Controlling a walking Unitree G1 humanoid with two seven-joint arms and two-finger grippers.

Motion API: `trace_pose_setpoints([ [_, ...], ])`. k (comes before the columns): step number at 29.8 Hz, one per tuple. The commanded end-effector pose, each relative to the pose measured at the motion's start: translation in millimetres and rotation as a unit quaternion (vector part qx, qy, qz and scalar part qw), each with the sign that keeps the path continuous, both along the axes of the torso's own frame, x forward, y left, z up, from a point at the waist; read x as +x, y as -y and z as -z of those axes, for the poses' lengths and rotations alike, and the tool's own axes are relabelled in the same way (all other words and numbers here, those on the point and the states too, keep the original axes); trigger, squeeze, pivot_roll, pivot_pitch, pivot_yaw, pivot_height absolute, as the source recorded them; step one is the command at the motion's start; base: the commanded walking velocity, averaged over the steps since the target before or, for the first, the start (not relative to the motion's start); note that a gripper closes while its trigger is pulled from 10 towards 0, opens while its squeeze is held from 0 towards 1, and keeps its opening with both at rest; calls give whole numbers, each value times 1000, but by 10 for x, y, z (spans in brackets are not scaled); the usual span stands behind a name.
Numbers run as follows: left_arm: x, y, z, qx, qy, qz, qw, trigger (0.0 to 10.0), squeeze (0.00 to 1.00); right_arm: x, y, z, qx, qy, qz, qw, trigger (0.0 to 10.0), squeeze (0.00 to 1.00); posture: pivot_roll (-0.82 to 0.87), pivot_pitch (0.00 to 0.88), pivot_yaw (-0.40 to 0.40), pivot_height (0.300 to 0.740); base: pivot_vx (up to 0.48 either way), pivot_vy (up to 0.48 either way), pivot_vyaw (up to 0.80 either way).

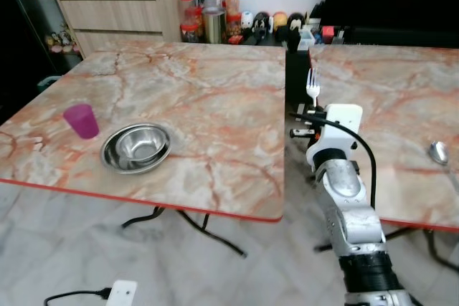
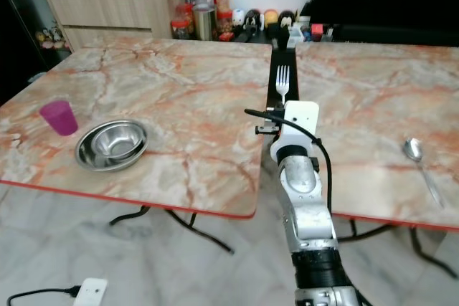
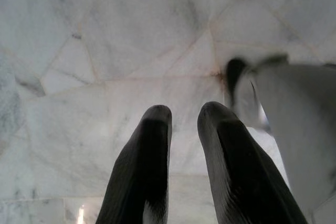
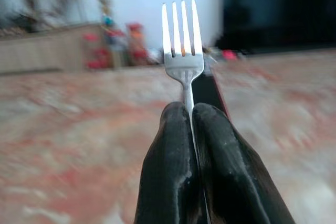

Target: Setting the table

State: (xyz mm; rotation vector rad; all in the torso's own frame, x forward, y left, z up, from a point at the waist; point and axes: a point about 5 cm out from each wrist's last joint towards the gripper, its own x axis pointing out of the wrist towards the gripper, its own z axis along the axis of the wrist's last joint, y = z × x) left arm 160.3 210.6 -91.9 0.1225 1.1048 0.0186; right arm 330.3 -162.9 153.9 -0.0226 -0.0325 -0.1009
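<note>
**A:** What have the jaws got?

**B:** My right gripper point(image 4: 190, 109) is pinched tight on the handle of a silver four-tined metal fork point(image 4: 182, 51). The two black fingers point(image 4: 168, 166) press together with the handle between them, and the tines stand upright above the tips. From the head camera I see the fork point(image 2: 282, 81) held over the dark gap between the two tables, at the end of the silver right arm point(image 2: 305, 213).

**A:** And the left one?

**B:** My left gripper point(image 3: 184, 116) hangs over the pale marble floor point(image 3: 105, 51), fingers slightly parted, holding nothing.

**A:** Where is the rest of the setting?

**B:** On the left pink-veined marble table point(image 1: 215, 105), near its front edge, stands a magenta plastic cup point(image 1: 81, 120), and just beside it a round stainless steel bowl point(image 1: 136, 147), the two apart. On the right marble table point(image 1: 387, 98) a silver metal spoon point(image 1: 439, 153) lies near the far right. Jars point(image 1: 209, 12) stand beside a wooden sideboard point(image 1: 115, 12) behind.
</note>
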Motion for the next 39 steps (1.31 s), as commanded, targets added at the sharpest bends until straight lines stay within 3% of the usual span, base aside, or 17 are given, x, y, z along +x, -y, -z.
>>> trace_pose_setpoints([
  [1,-5,-95,-16,16,-3,1,1000,10000,0,21,-58,-57,3,11,-5,1000,10000,0,29,0,23,728,0,480,0],
  [20,-47,-101,-1,25,-3,3,1000,10000,0,15,-91,-21,6,11,-10,1000,10000,0,33,0,23,728,0,480,0],
  [39,-2,-110,-24,32,20,-14,999,10000,0,31,-82,-22,7,10,-8,1000,10000,0,33,0,24,728,13,0,0],
])
